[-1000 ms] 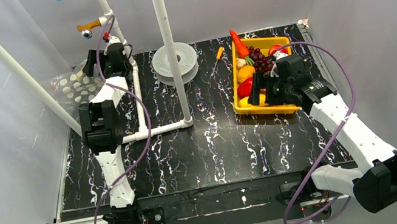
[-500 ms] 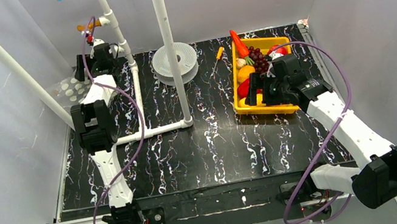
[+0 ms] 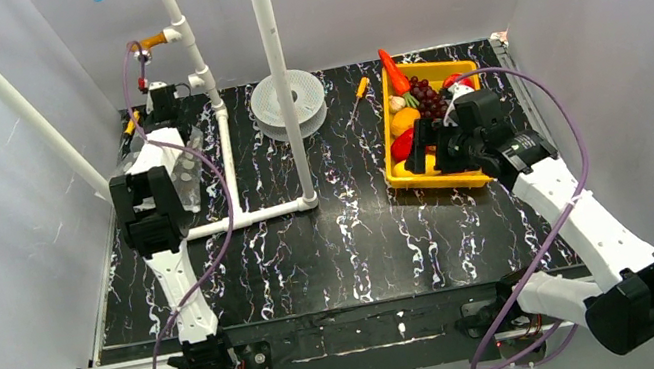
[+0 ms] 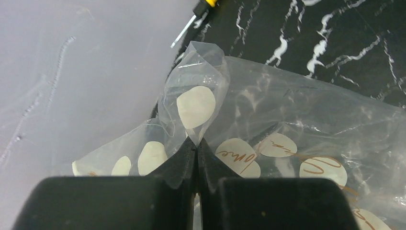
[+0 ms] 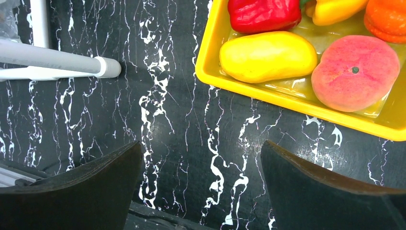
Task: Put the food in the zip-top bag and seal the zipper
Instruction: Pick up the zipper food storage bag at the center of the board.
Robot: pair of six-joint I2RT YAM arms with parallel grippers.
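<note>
Arms: two. Left gripper (image 4: pixel 197 152): one, its jaws pinched flat on a raised fold of the zip-top bag (image 4: pixel 297 124). Right gripper (image 5: pixel 198 148): one, its jaws spread wide with nothing between them, hanging over bare table just beside the near edge of the yellow tray (image 5: pixel 207 72). Zip-top bag: one, clear with white dots, crumpled at the far-left corner of the table (image 3: pixel 335 254) against the side wall and beside the white pipe frame (image 3: pixel 281 71); no contents could be made out in the part in view. Yellow tray: one, at the far right of the table, well apart from the bag, holding all the food counted here. Seen from the right wrist: red bell pepper (image 5: pixel 263 14), one; yellow bell pepper (image 5: pixel 335 8), one; yellow lemon-like fruit (image 5: pixel 268 56), one, touching the red pepper; peach (image 5: pixel 356 72), one, just beside the lemon-like fruit; a round orange fruit (image 5: pixel 387 19), one (cut off by the frame edge). Seen from above: carrot (image 3: pixel 395 73), one, its tip pointing over the tray's far rim; dark grape bunch (image 3: pixel 431 101), one, in the middle. Loose on the table: white round disc (image 3: pixel 288 102), one, behind the upright pipe; small yellow-handled screwdriver (image 3: pixel 358 96), one, between the disc and the tray; another yellow-handled tool (image 4: pixel 203 4), one, near the bag.
</note>
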